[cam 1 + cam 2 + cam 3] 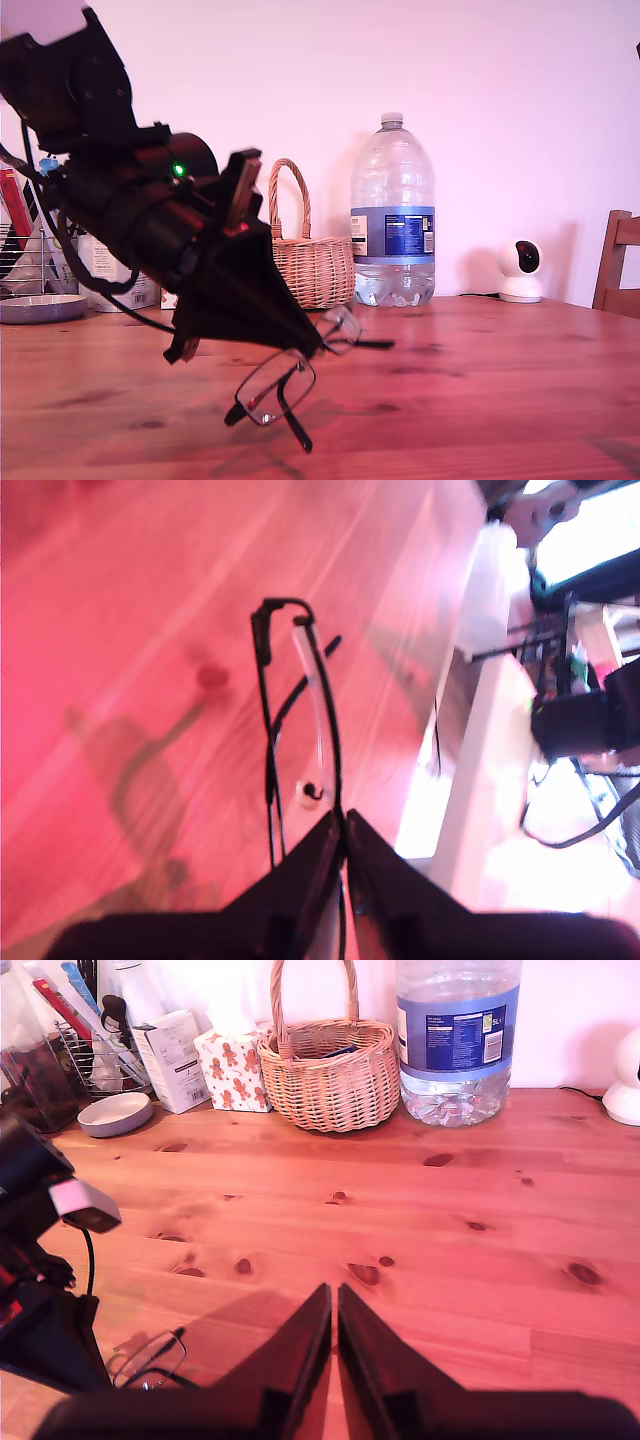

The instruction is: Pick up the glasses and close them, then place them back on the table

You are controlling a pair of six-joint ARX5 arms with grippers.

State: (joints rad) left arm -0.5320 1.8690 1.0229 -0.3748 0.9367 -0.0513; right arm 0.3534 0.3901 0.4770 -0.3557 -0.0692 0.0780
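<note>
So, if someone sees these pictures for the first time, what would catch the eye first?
Probably my first gripper, shut on the glasses and holding them tilted above the table, in the lower middle of the exterior view. Behind them stand a wicker basket and a large water bottle.

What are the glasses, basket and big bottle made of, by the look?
The glasses: thin black frame, probably metal wire given how slim it is, with clear lenses; lens material can't be told. The basket: woven wicker, tan and matte, weave plainly visible. The water bottle: clear plastic, likely PET, with ribbed moulded walls, a blue label and a white cap.
</note>
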